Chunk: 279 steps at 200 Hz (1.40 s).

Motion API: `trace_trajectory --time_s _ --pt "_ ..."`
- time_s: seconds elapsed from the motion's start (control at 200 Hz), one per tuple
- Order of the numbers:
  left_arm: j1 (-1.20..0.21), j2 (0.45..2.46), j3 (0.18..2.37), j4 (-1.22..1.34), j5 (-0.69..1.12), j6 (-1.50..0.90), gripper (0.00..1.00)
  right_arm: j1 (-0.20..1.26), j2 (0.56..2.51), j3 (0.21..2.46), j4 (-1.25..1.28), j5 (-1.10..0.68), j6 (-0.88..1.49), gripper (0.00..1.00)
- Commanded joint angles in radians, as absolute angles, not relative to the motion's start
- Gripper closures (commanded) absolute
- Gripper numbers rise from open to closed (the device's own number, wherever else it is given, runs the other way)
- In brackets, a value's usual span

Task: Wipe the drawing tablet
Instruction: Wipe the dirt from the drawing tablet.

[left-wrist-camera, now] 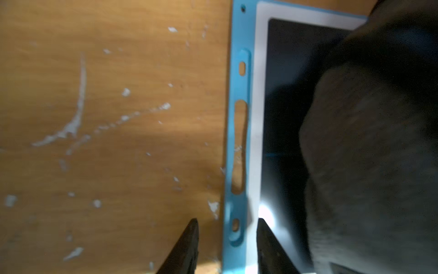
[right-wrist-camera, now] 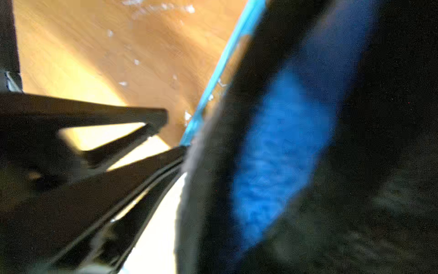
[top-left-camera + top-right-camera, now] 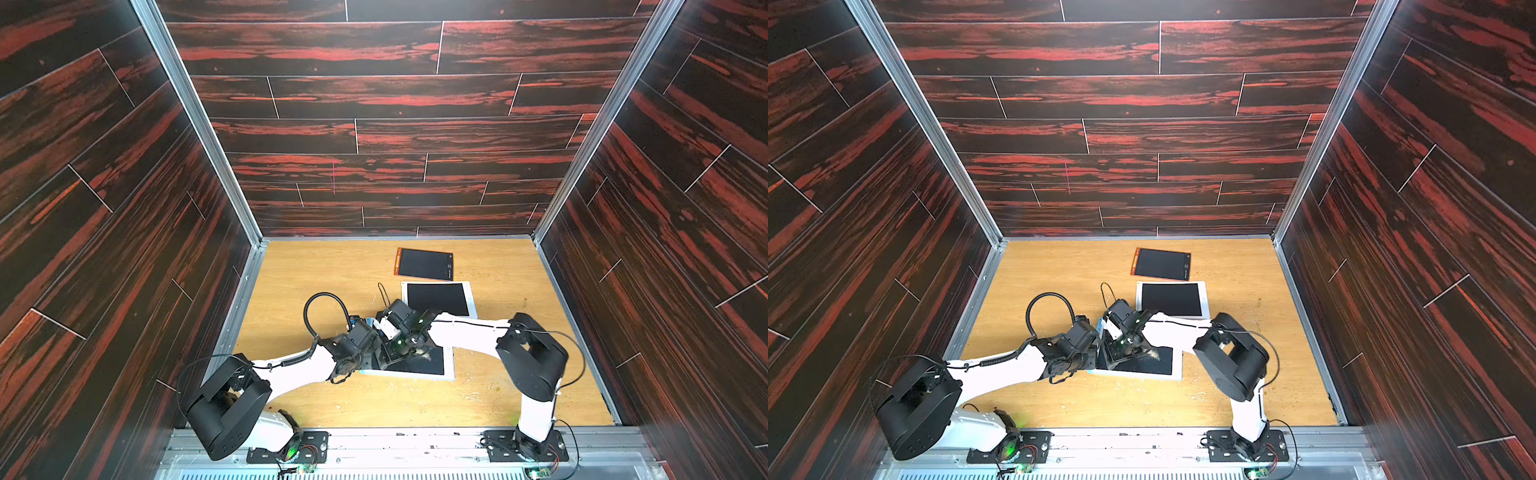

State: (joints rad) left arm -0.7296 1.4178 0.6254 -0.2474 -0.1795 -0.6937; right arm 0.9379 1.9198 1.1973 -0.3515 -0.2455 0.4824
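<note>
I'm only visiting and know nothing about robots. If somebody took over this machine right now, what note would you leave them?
Left gripper: open, with its fingers either side of the blue edge of the nearest tablet, not gripping it.
Right gripper: shut on a dark cloth that lies on that tablet's screen.
Elsewhere: a white-framed tablet and an orange-framed tablet lie farther back on the table, with no gripper on them.
Done: the cloth is on the screen; how much is wiped cannot be told.
Left: probably finish wiping, then lift the cloth clear.
</note>
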Motion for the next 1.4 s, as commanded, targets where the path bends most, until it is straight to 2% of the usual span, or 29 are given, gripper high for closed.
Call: trace_trajectory --time_s 0.0,0.09,0.361,0.621,0.777,1.062,1.393 --pt "-0.732 1.433 0.656 -0.287 -0.245 -0.677 0.6 0.945 1.94 1.168 -0.325 -0.278 0.504 1.0" --pt "-0.733 1.445 0.662 -0.291 -0.256 -0.67 0.63 0.945 1.944 1.157 -0.316 -0.287 0.513 1.0" --pt "-0.732 1.542 0.722 -0.308 -0.292 -0.657 0.63 0.945 1.961 1.134 -0.294 -0.318 0.529 1.0" --pt "-0.732 1.57 0.729 -0.308 -0.308 -0.65 0.64 0.92 1.949 1.014 -0.214 -0.39 0.59 1.0" --pt "-0.733 1.588 0.729 -0.308 -0.303 -0.65 0.64 0.877 1.913 0.908 -0.176 -0.429 0.624 1.0" --pt "-0.732 1.6 0.722 -0.293 -0.296 -0.651 0.63 0.814 1.834 0.766 -0.242 -0.38 0.652 1.0" --pt "-0.73 1.6 0.715 -0.284 -0.296 -0.649 0.63 0.635 1.755 0.565 -0.19 -0.493 0.725 1.0"
